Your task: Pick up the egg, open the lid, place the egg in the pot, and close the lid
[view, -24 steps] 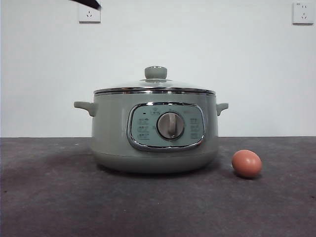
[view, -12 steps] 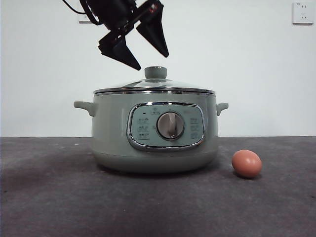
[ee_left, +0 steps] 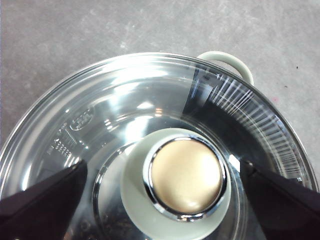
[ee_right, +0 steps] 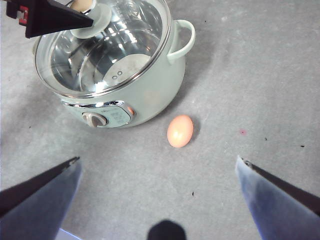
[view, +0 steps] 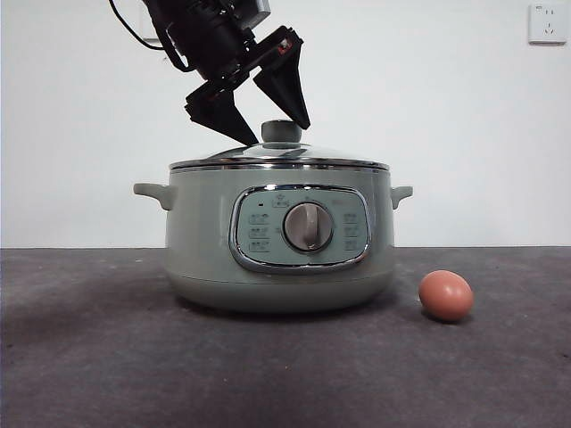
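The sage-green pot (view: 281, 241) stands mid-table with the glass lid (view: 281, 158) shut on it. My left gripper (view: 278, 134) has come in from the upper left and is open, one jaw on each side of the lid's knob (view: 282, 132), not closed on it. The left wrist view looks straight down on the knob (ee_left: 186, 181) between the open jaws. The reddish-brown egg (view: 445, 295) lies on the table right of the pot. My right gripper (ee_right: 158, 160) is open and empty, high above the egg (ee_right: 180, 131) and the pot (ee_right: 145, 95).
The dark grey table top (view: 107, 357) runs to a white wall with an outlet (view: 547, 22) at the upper right. A pot side handle (ee_left: 225, 60) sticks out beyond the lid rim. The left arm's jaw (ee_right: 50, 17) shows in the right wrist view.
The left arm came down from the top left corner to the lid. Its open jaws have lowered from above the knob to either side of it. Pot, lid and egg have not moved.
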Robot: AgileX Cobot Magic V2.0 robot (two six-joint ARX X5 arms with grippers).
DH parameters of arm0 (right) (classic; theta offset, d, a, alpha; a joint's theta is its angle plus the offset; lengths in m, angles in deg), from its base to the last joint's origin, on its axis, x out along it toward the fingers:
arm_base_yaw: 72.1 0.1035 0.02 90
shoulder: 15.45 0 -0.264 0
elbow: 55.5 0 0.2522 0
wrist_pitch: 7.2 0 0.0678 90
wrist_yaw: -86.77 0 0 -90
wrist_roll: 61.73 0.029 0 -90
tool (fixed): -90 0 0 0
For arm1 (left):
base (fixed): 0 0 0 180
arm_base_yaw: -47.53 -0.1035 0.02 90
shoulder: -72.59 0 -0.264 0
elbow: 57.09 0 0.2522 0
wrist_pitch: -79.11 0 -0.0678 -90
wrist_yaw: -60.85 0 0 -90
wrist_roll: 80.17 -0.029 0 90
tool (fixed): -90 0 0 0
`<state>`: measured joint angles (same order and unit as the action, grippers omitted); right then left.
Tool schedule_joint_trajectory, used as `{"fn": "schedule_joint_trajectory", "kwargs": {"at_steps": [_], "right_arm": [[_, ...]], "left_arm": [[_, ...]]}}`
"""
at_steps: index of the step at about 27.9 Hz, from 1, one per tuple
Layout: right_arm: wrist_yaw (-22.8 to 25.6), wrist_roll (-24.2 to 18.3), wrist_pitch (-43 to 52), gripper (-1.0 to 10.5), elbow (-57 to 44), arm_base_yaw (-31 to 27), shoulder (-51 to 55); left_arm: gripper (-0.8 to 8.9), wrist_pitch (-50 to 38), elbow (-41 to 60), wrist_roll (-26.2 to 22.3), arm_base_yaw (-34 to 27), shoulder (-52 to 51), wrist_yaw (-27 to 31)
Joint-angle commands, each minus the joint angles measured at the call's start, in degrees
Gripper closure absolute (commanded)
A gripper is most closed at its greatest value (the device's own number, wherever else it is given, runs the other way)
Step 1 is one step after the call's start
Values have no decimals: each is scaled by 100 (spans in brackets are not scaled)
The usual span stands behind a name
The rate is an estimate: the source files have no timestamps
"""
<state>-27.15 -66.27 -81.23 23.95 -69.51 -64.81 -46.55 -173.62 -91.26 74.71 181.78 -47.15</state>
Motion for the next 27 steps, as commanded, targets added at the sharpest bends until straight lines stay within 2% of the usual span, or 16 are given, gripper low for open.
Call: {"fn": "schedule_joint_trajectory", "kwargs": {"at_steps": [1,14,15,17,19,21,24,26,27], "right_arm": [[-11,-22,44,348,20,4,-31],[-11,-20,44,348,20,4,-39],[-9,-20,44,348,20,4,-39],[7,-22,44,348,20,4,-39],[31,-22,46,348,20,4,-39],[33,-22,46,348,20,4,-42],[33,-22,57,348,20,4,-42],[33,-20,57,348,20,4,-42],[33,-20,57,348,20,4,-42]], "left_arm": [[220,-70,-7,-74,28,57,-20],[222,-72,-7,76,57,236,-190],[266,-85,-7,81,59,236,-188],[422,-133,-7,83,68,236,-190],[517,-52,-7,118,68,236,-190],[591,127,-7,168,68,236,-192],[638,332,-7,166,61,225,-190],[789,356,-7,168,63,221,-192],[826,361,-7,168,63,212,-195]]}}
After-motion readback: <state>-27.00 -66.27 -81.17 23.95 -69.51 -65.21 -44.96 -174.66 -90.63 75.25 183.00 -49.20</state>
